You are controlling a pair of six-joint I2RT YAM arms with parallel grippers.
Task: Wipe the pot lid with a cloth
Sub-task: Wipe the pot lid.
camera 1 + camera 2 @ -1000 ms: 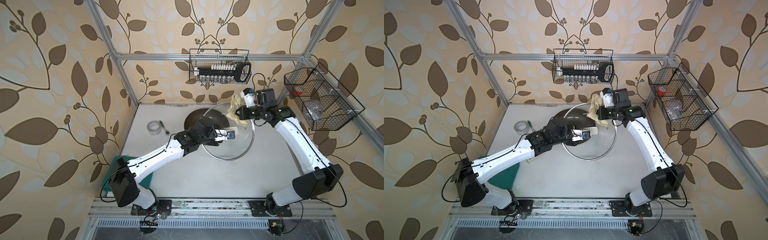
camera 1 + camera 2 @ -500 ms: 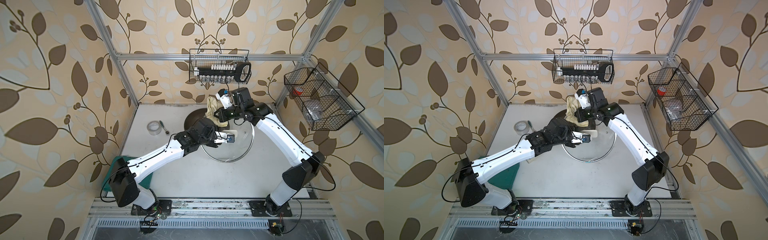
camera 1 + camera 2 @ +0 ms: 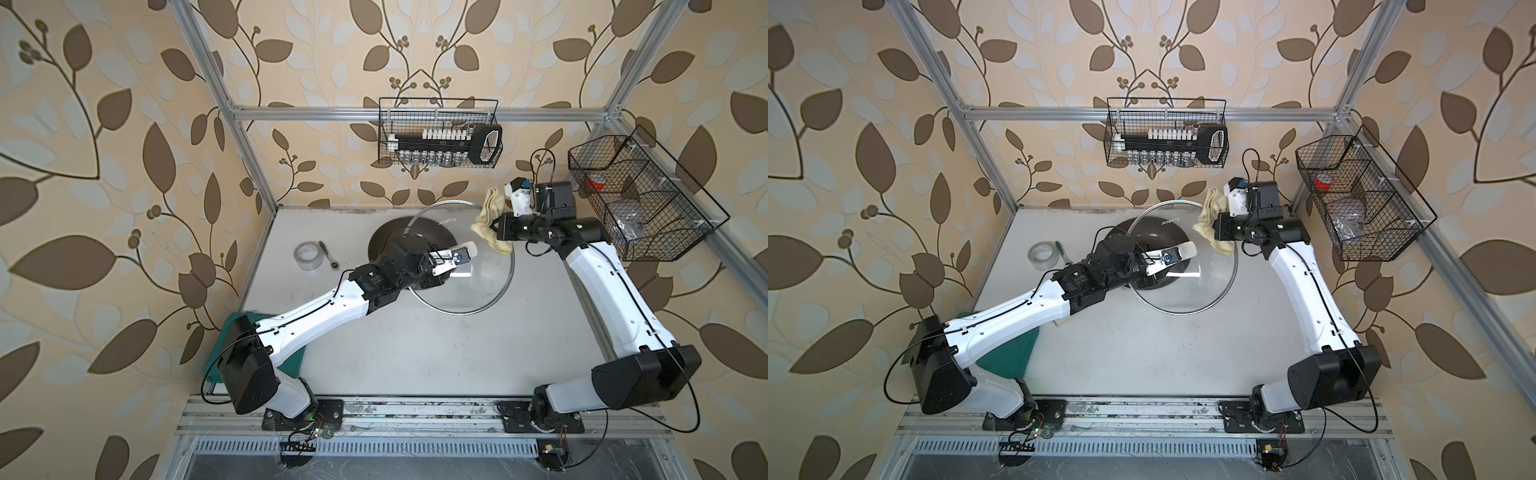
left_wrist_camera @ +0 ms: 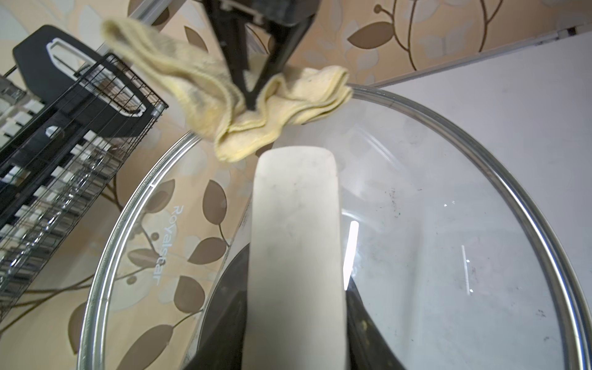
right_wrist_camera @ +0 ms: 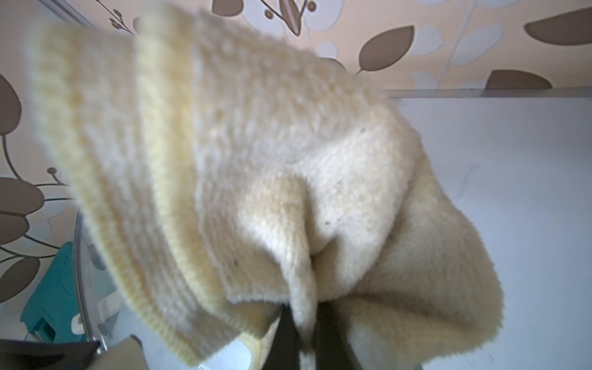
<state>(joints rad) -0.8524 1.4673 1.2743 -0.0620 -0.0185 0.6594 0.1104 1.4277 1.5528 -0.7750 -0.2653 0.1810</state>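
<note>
While the right gripper [image 4: 251, 101] is pinching a bunched fold of the cloth [image 4: 288, 105] between closed tips, most of the rag is hanging loose on either side of them, so a hard drag is risking pulling the fold free. Just beyond the tips, the cloth is touching the pot lid [image 3: 478, 291] right at its metal rim, where an outward stroke is likely to run off the edge and miss the glass. Across the lid from it, the left gripper [image 3: 446, 268] is clamping the cream handle [image 4: 294, 240] and appears to be holding the lid up at a tilt. Any push at the rim is acting far from that grip, so the lid could start twisting in it and drop onto the frying pan [image 3: 386, 245] underneath.
</note>
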